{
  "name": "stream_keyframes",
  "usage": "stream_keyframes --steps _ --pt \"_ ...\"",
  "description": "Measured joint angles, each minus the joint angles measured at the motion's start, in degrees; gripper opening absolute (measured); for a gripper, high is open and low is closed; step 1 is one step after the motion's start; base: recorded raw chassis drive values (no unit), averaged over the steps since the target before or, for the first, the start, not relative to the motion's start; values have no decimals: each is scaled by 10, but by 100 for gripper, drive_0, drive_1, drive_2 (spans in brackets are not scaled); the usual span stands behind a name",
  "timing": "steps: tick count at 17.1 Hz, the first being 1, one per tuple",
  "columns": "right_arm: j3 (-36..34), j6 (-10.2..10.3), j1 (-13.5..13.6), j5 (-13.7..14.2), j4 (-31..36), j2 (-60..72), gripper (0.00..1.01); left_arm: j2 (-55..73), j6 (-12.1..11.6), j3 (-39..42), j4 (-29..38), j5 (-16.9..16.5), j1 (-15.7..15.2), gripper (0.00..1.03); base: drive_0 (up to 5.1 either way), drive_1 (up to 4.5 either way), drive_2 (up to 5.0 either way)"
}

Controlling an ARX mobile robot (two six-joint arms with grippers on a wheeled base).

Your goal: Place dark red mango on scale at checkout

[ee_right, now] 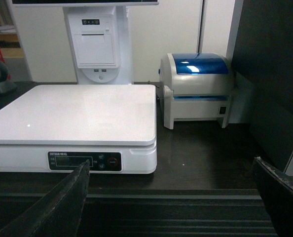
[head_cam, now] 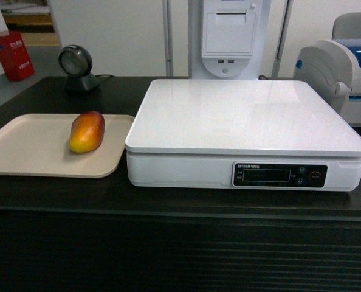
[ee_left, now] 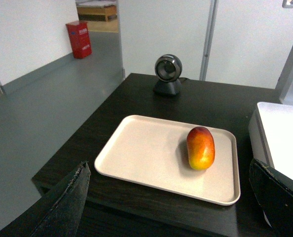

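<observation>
From the head view, the oval dark red mango (head_cam: 87, 131) lies on a flat beige tray (head_cam: 28, 149), just left of the large white box-shaped scale (head_cam: 244, 115) on the dark black-brown checkout counter (head_cam: 180, 201). The left wrist view shows the left gripper (ee_left: 168, 197) spread wide, the mango ahead between its fingers (ee_left: 67, 197), untouched. The right wrist view shows the right gripper (ee_right: 171, 197) likewise spread, facing the scale.

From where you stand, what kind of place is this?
Most likely a shop checkout: a white electronic scale on a dark counter, a round barcode scanner behind the tray, and a label printer with a blue top.
</observation>
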State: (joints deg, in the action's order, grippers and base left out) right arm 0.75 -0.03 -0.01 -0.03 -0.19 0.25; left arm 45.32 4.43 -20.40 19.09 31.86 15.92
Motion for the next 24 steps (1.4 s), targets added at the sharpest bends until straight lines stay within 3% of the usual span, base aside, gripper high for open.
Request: stream_keyframes --steps 3,5,6,9,12,15,19,24 --pt "0 0 0 0 0 0 98 186 -30 -95 93 -87 -59 98 0 0 0" --pt "0 0 0 0 0 0 98 308 -50 -192 111 -152 -95 98 0 0 0" --pt "0 0 0 0 0 0 98 491 -61 -339 58 -232 -130 98 0 0 0" --pt "0 0 0 0 0 0 98 699 -80 -542 -51 -303 -152 98 0 0 0" --pt "0 0 0 0 0 0 98 832 -103 -708 -145 -332 -158 98 0 0 0" --pt "0 0 0 0 0 0 98 886 -112 -794 -198 -344 -158 98 0 0 0" --pt "0 0 0 0 0 0 98 894 -117 -806 -236 -355 -158 98 0 0 0" --pt "0 0 0 0 0 0 98 906 -109 -802 -235 -364 -156 98 0 0 0"
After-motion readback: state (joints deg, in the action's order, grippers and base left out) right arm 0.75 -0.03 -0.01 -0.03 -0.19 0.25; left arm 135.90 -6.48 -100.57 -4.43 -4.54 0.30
